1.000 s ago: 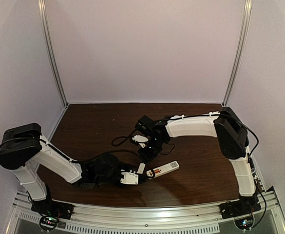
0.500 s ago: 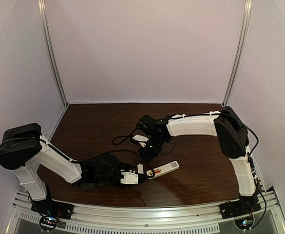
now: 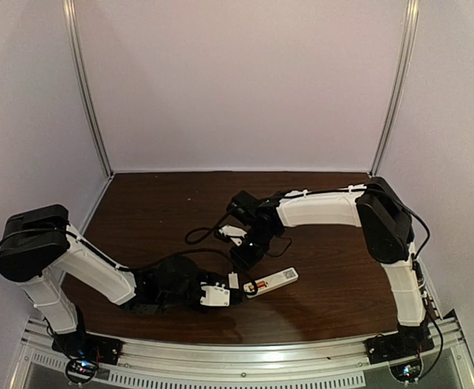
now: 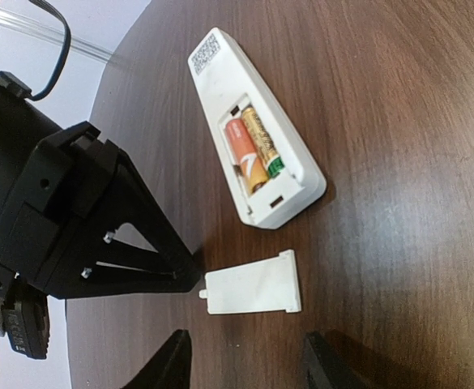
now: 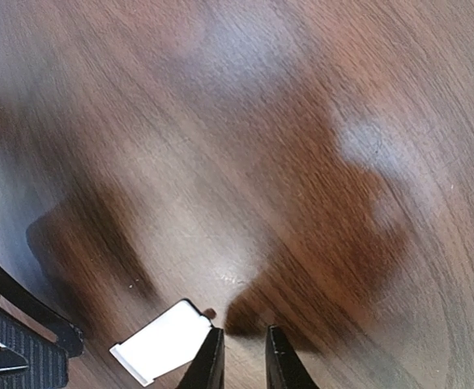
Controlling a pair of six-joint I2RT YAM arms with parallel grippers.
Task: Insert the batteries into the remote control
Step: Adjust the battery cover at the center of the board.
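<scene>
Only the loose cover plate lying on the dark wooden counter [image 3: 164, 203] has turned a little in the last second. My right arm [image 3: 318, 209] has hardly stirred, though its jaws have eased from pressed together to a narrow slit holding nothing. My left arm [image 3: 99, 271] reaches in low from the near side, its jaws spread wide and empty. The remote control [image 4: 224, 81] lies back-up near the counter's front middle with its compartment open. Both batteries [image 4: 243, 154] sit side by side inside it, so I judge the loading all but done. The step in hand looks to be fitting the loose cover plate [image 4: 253, 284]. To do it well I would take the plate by its long edges, keep it flat, line its tabs up with the compartment and slide rather than press. My other jaws would steady the remote so it does not skate on the smooth wood. The plate lies flat just ahead of my left jaws, roughly in line with the gap between them, and the remote lies just beyond it, apart from it. My right jaws stand just beside the plate's end, touching or not I cannot tell, with the remote near but off to one side.
</scene>
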